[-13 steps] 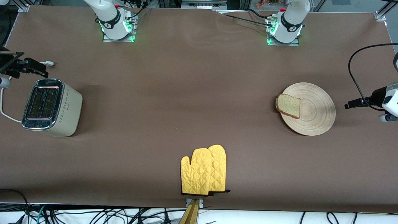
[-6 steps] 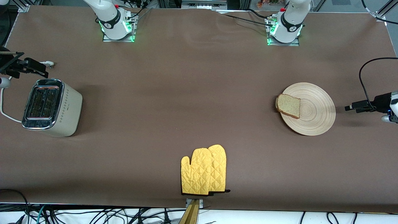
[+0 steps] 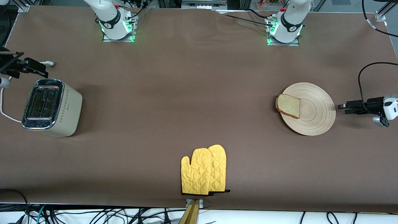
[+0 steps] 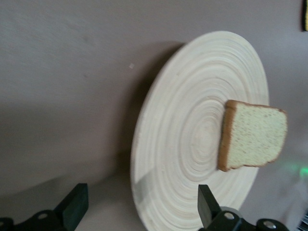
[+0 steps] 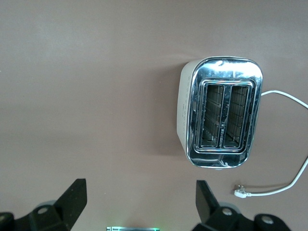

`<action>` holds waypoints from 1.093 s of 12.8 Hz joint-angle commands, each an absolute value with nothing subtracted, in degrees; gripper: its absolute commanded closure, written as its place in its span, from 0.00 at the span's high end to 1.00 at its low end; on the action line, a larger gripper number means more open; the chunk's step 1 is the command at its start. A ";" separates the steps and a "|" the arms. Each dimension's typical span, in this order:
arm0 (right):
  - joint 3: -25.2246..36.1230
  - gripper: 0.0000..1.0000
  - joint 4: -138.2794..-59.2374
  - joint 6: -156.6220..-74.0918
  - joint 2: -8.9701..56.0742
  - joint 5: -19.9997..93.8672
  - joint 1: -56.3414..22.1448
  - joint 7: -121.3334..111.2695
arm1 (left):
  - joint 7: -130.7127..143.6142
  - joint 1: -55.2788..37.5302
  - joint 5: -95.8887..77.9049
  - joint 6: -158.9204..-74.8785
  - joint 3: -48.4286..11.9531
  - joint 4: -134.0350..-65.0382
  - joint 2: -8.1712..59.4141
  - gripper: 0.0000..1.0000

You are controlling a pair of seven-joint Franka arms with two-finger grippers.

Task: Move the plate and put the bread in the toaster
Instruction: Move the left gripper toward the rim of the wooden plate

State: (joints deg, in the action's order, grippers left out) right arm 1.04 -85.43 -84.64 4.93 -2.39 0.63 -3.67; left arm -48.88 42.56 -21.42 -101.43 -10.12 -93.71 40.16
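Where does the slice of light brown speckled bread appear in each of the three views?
Front view: the light brown speckled bread slice lies on the round tan wooden plate, over its rim toward the right arm's end.
Left wrist view: the bread is right of mid-frame, on the plate.
Right wrist view: not in it.
Shared landmark: the plate.

A brown cloth [image 3: 192,93] covers the table; black cables [image 3: 93,214] tangle along a white strip at its near edge.

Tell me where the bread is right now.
In the front view the bread lies on the plate, overhanging its rim toward the toaster, at the left arm's end of the table.
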 commanded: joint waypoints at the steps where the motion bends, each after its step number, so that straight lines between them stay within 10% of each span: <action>1: 1.14 1.00 -85.25 -84.64 4.83 -1.67 0.97 -4.40 | -52.46 43.68 -23.90 -97.30 -10.90 -91.93 41.57 1.00; 14: 1.14 1.00 -85.25 -84.64 4.83 -1.84 1.23 -4.48 | -56.25 44.21 -26.10 -97.30 -10.99 -92.02 46.14 0.95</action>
